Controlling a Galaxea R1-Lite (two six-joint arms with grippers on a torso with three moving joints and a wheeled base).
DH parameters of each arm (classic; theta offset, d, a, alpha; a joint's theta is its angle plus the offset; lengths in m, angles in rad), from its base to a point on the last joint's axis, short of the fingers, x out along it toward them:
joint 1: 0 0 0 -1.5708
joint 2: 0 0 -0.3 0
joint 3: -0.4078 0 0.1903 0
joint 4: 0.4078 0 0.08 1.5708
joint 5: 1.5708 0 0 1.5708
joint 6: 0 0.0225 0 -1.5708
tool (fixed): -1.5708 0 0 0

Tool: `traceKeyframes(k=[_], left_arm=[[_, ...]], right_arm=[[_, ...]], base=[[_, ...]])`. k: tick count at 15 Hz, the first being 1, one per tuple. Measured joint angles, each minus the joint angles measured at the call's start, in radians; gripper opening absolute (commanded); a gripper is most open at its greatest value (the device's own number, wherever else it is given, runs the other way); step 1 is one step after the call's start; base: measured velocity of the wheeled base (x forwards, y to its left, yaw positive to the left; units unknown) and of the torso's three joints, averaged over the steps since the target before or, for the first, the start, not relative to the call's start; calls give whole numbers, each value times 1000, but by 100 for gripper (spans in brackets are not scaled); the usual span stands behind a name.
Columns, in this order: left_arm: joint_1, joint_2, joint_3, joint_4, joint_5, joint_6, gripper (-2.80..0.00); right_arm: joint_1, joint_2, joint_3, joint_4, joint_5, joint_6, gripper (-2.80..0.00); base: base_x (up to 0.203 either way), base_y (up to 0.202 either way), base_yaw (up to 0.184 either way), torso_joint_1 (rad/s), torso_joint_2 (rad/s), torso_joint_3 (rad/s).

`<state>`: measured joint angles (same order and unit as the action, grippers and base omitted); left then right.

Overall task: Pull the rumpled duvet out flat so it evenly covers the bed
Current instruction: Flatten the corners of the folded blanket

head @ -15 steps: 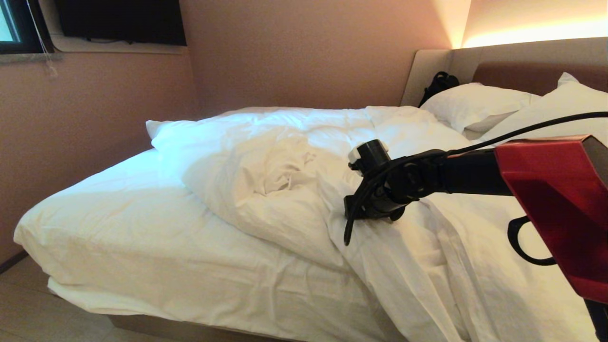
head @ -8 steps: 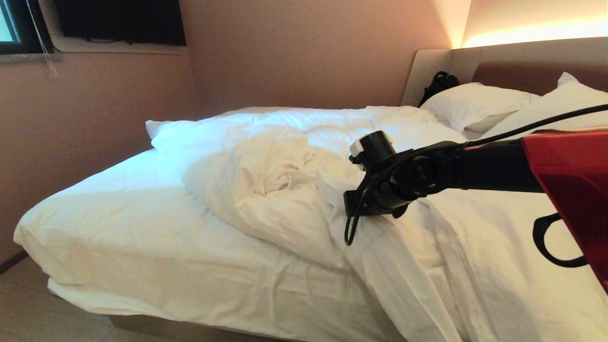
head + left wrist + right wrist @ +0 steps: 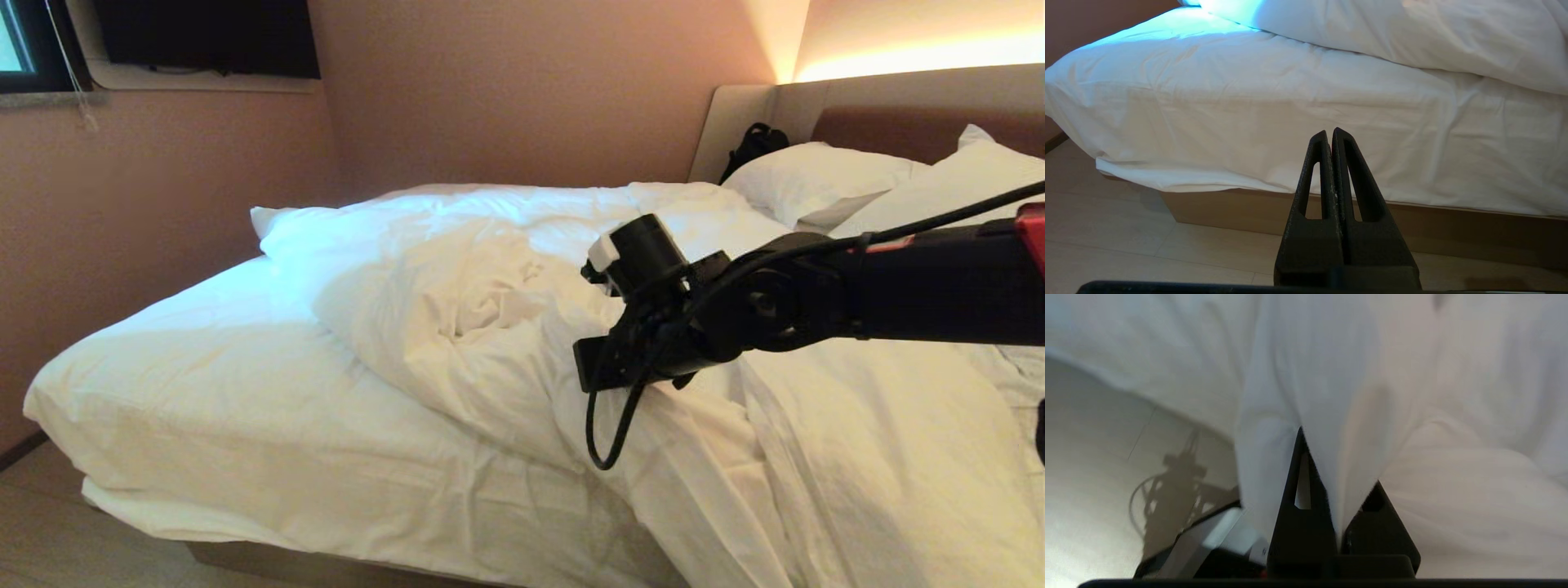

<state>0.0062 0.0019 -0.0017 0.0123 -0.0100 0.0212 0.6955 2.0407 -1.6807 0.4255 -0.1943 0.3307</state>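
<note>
Right claw (image 3: 1331, 473) was clamped tight on a fold of the duvet (image 3: 1323, 375) over the bed (image 3: 245, 563). Left claw (image 3: 1331, 136) was closed and empty, near the bed's side.

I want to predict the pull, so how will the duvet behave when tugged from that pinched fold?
Probably floppy: the duvet drapes in folds from the shut right claw. Likely bulky rather than dense, given its puffy heap. It may stretch locally before the bunched middle follows.
</note>
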Motion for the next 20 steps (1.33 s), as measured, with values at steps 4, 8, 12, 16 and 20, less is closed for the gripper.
traceKeyframes(k=[4, 8, 12, 16, 20], left_arm=[[0, 0, 0, 0, 0, 0, -280], [0, 0, 0, 0, 0, 0, -280], [0, 0, 0, 0, 0, 0, -280], [0, 0, 0, 0, 0, 1, -280], [0, 0, 0, 0, 0, 0, -280]], right_arm=[[59, -69, 51, 5, 56, 26, -280], [124, -118, 100, 7, 111, 31, -280], [163, -131, 131, 6, 171, 30, -280], [170, -131, 145, 6, 280, 31, -280], [134, -127, 155, 0, 432, 31, -280]], base=[[0, 0, 0, 0, 0, 0], [0, 0, 0, 0, 0, 0], [0, 0, 0, 0, 0, 0], [0, 0, 0, 0, 0, 0], [0, 0, 0, 0, 0, 0]])
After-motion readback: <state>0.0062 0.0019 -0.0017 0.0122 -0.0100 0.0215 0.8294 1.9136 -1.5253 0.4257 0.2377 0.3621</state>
